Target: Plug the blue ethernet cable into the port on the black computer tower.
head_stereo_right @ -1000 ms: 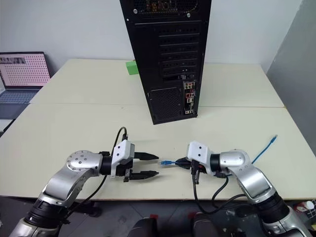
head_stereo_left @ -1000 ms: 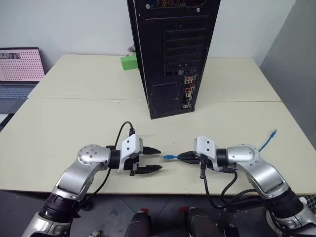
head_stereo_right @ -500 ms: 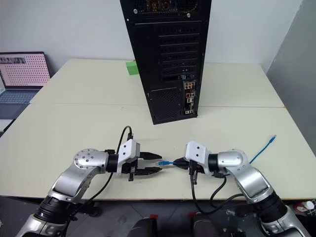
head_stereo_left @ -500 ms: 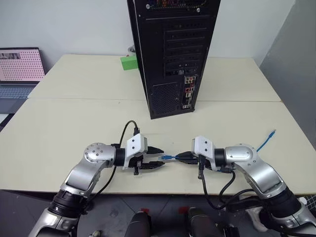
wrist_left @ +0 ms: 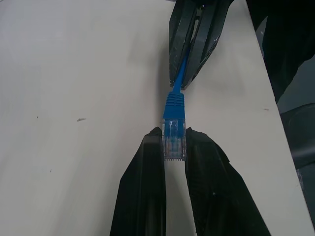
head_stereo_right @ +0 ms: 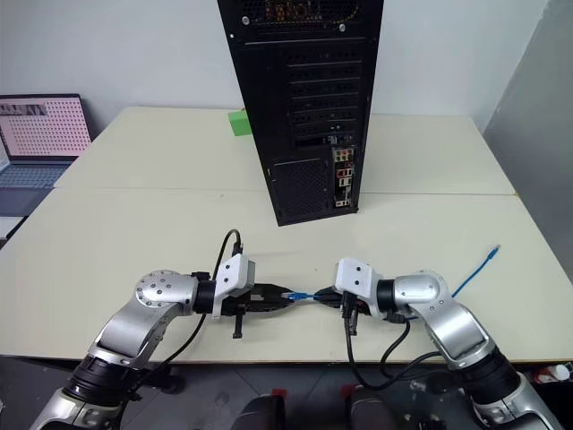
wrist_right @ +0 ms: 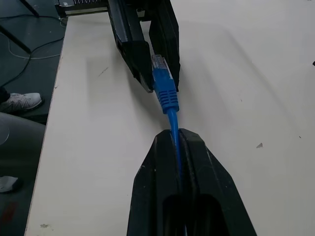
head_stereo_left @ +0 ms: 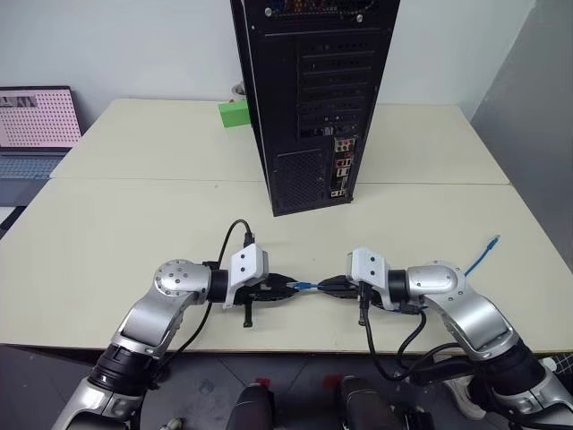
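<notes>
The left gripper clamps the clear plug of the thin bright blue ethernet cable; the right gripper pinches its cord.

no text, label, brand or number could be read on anything. the laptop screen showed a pink field of tiny marks, too small to make out. the tower rear carried coloured connectors, with no lettering legible on them.
</notes>
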You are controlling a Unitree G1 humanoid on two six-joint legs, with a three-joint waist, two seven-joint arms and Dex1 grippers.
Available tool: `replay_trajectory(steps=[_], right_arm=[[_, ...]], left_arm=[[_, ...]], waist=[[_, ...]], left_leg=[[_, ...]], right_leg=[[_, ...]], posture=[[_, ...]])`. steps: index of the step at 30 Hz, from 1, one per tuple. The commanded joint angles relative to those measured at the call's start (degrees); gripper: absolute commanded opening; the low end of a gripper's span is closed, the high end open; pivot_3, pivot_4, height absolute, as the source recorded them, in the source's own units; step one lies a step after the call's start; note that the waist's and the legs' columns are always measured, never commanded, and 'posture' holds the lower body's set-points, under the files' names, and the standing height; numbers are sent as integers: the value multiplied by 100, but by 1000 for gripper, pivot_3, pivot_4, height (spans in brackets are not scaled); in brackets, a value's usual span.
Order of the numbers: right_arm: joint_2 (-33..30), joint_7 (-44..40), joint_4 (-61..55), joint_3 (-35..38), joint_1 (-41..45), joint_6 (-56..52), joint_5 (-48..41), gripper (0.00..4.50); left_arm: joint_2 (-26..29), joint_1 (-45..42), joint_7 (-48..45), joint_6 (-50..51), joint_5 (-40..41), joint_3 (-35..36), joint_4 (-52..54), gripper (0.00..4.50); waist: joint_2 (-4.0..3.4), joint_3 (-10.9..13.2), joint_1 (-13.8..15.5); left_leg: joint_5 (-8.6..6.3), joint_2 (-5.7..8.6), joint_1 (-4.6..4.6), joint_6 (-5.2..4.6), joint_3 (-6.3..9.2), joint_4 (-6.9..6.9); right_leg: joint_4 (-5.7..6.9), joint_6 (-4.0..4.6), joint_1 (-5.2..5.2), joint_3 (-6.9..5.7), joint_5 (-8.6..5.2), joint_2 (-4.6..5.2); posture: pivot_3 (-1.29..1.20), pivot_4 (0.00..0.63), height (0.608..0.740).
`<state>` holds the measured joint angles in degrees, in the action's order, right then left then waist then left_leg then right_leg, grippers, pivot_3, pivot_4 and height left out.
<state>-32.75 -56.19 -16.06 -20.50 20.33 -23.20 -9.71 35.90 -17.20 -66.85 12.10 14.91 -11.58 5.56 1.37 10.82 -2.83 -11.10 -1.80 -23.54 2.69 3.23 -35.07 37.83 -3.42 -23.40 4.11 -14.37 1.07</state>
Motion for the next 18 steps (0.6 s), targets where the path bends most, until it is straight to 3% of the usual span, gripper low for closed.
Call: replay_trajectory(steps=[1, 7, 10, 18], right_arm=[[-160, -193, -172, 118, 110, 0, -91, 973], [-689, -478, -431, 609, 8, -322, -518, 2308], [-894, -515, -859, 1291, -196, -1205, -1450, 3011], [-112, 583, -1087, 2014, -204, -2752, -2790, 3015]], left_arm=[[-79, -19, 11, -268, 1, 11, 72, 282], [-146, -34, 19, -712, -151, -34, 41, 282], [-272, -86, 303, -2070, -695, -60, -257, 282], [-476, -608, 1561, -6032, -2320, -159, -1954, 282]], waist=[[0, 0, 1], [0, 0, 14], [0, 0, 24], [0, -1, 88]], left_leg=[[0, 0, 0, 0, 0, 0], [0, 1, 0, 0, 0, -1], [0, 1, 0, 0, 1, -1], [0, 1, 5, 0, 0, -4]], right_leg=[[0, 0, 0, 0, 0, 0], [0, 0, 0, 0, 0, 0], [-1, 0, 0, 0, 0, 0], [-2, -1, 9, 3, 3, 1]], posture=[[0, 150, 740], [0, 150, 740], [0, 150, 740], [0, 150, 740]])
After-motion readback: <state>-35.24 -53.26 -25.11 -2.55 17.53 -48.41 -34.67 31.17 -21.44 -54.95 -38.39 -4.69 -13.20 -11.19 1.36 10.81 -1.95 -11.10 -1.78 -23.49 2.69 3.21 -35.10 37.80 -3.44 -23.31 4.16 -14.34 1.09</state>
